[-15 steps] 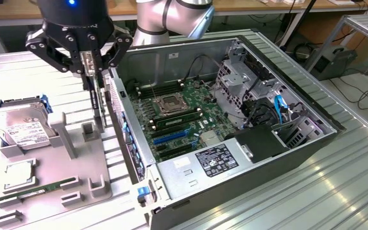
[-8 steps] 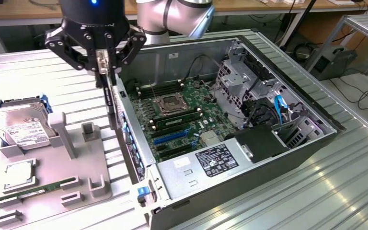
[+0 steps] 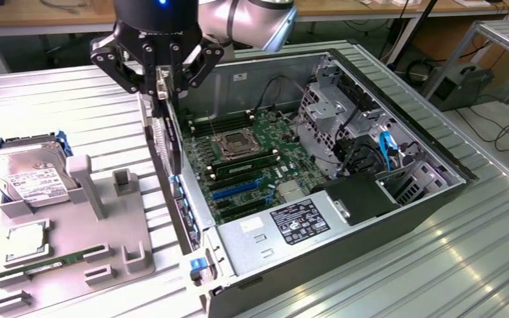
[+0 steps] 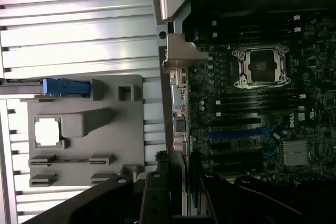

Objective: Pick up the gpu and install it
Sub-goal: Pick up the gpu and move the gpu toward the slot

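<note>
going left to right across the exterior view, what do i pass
hard drive → gpu hanging from the gripper → cpu socket → drive cage → blue cable

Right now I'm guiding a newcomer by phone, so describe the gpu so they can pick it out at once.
Find the open computer case. Above its wall on the exterior view's left, the gripper holds the gpu in its jaws: a thin black card hanging on edge. The green memory stick and silver hard drive, by contrast, sit in the grey tray.
</note>
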Tool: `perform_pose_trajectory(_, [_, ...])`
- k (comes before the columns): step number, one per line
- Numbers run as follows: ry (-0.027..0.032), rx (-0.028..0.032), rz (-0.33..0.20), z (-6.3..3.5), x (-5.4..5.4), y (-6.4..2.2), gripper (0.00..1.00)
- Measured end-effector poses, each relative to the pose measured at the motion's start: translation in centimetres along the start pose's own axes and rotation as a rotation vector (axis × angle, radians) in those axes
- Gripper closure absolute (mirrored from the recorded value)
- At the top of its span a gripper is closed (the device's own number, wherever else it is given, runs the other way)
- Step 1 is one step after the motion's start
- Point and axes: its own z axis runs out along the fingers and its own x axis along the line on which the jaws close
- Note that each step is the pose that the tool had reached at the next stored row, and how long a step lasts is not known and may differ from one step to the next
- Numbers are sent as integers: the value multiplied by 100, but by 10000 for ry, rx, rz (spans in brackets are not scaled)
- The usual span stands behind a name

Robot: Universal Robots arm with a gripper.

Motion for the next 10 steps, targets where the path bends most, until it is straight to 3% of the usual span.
perform_pose_trajectory(7, [94,7,3,4,-143,10,73])
perform_pose_trajectory(10, [162,13,8,15,-221,16,73])
